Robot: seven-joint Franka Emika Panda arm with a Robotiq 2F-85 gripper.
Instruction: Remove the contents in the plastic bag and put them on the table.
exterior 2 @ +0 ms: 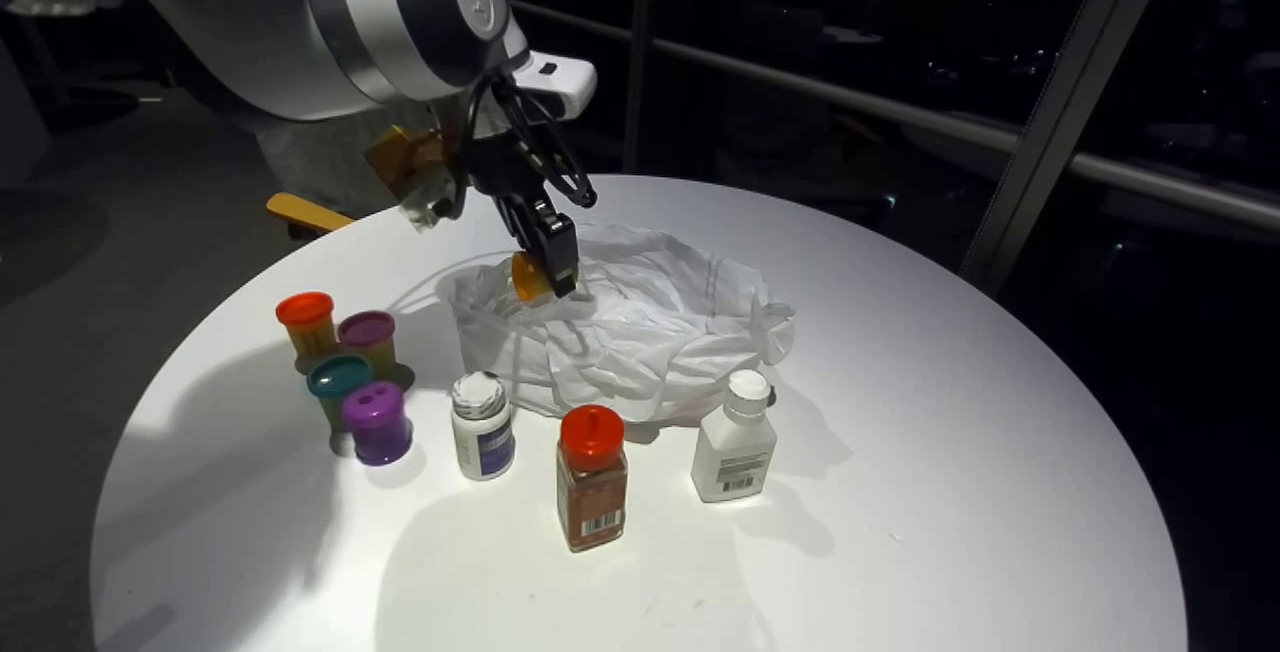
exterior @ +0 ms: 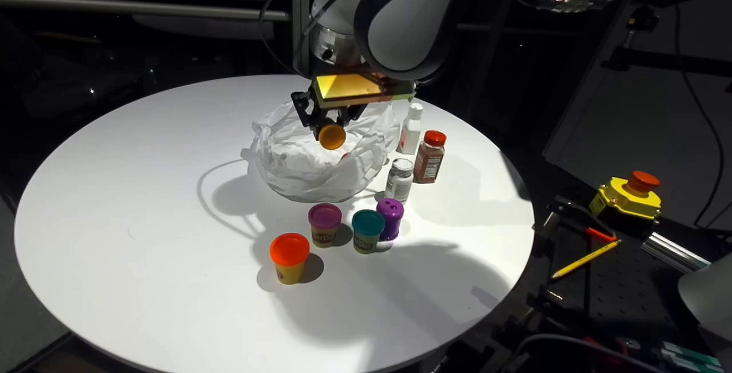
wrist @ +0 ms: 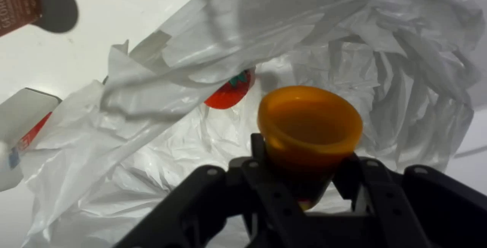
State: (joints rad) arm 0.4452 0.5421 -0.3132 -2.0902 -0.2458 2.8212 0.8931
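So, nearest in an exterior view, an orange-red pot (exterior: 290,257) stands upright on the bench (exterior: 143,281). Just behind it are a magenta-lidded pot (exterior: 325,224) and a teal-lidded pot (exterior: 366,231), with a purple pot (exterior: 390,221) just beside the teal one. Farther back comes a small white bottle (exterior: 398,183), near the crumpled plastic bag (exterior: 306,181). At the bag's mouth (how deep, I cannot tell) the fingers (exterior 2: 553,240) are clamped on an orange-yellow pot (exterior: 331,137), tipped onto its side; in the wrist view a red thing (wrist: 225,97) with a green leaf shape lies in the bag, partly hidden by a fold. Farther again, a red-capped bottle (exterior: 429,161) and a flat-sided white bottle (exterior: 410,131) stand upright beside the bag.
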